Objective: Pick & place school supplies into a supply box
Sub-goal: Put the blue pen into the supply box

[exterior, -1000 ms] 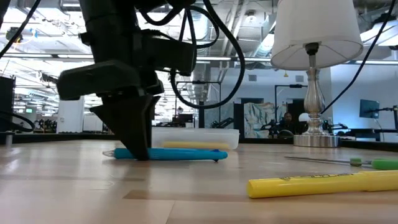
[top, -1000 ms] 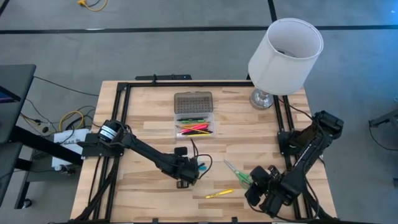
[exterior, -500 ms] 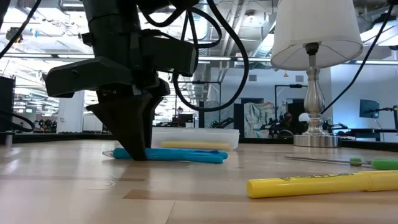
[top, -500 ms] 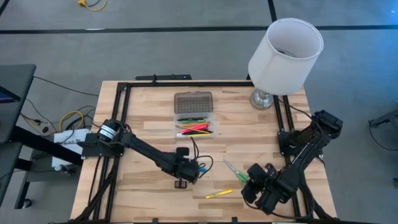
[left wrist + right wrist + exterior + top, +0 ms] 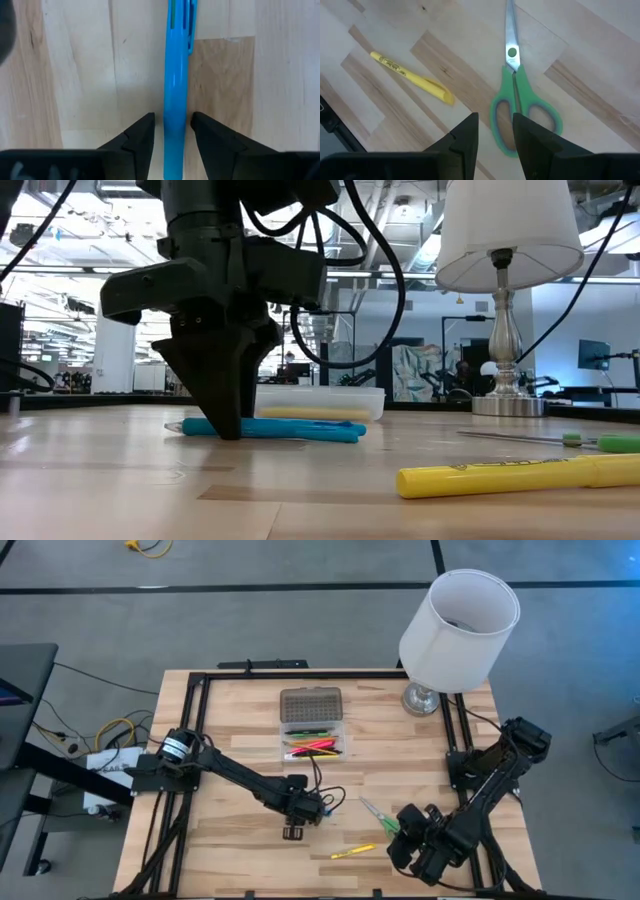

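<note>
Low in the centre of the high view, the left gripper [image 5: 171, 131] straddles the blue pen [image 5: 175, 85] lying on the table [image 5: 230, 730], jaws apart. Right gripper [image 5: 495, 131], lower right, hangs over the scissors [image 5: 518, 102] with jaws parted; the box [image 5: 313, 725] sits upper centre.

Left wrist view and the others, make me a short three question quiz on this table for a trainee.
1. True or false: the blue pen lies between the left tool's fingers, on the table.
2. Which item lies straight ahead of the right tool? A) the green-handled scissors B) the yellow marker C) the lamp
3. Fill in: the supply box already holds pens and its lid is ____.

Key
1. True: it runs through the gap and rests flat on the wood in the low view.
2. A: the handles sit just past the fingers, with the marker off to one side.
3. open
</note>
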You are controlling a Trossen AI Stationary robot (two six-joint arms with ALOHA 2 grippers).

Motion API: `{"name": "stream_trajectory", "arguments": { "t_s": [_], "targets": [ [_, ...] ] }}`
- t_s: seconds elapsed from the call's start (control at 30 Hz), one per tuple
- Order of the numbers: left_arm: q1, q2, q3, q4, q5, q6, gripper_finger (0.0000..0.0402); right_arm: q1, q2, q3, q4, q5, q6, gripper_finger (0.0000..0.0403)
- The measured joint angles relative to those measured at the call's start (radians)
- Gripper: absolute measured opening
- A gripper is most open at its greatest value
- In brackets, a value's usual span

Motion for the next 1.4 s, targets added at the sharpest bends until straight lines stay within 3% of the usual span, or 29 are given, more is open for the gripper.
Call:
{"name": "stream_trajectory", "arguments": {
  "t_s": [0.57, 1.0, 1.4],
  "targets": [
    [0.006, 0.010, 0.053, 0.064, 0.032, 0.035, 0.0138, -0.036, 0.000, 0.000, 0.004, 0.000, -0.001, 0.0113],
    [0.025, 0.014, 0.037, 0.025, 0.006, 0.038, 0.0136, -0.045, 0.000, 0.000, 0.052, 0.000, -0.026, 0.0113],
    [0.026, 0.013, 0.036, 0.001, -0.042, -0.031, 0.0077, -0.048, 0.000, 0.000, 0.053, 0.000, -0.018, 0.0113]
  ]
}}
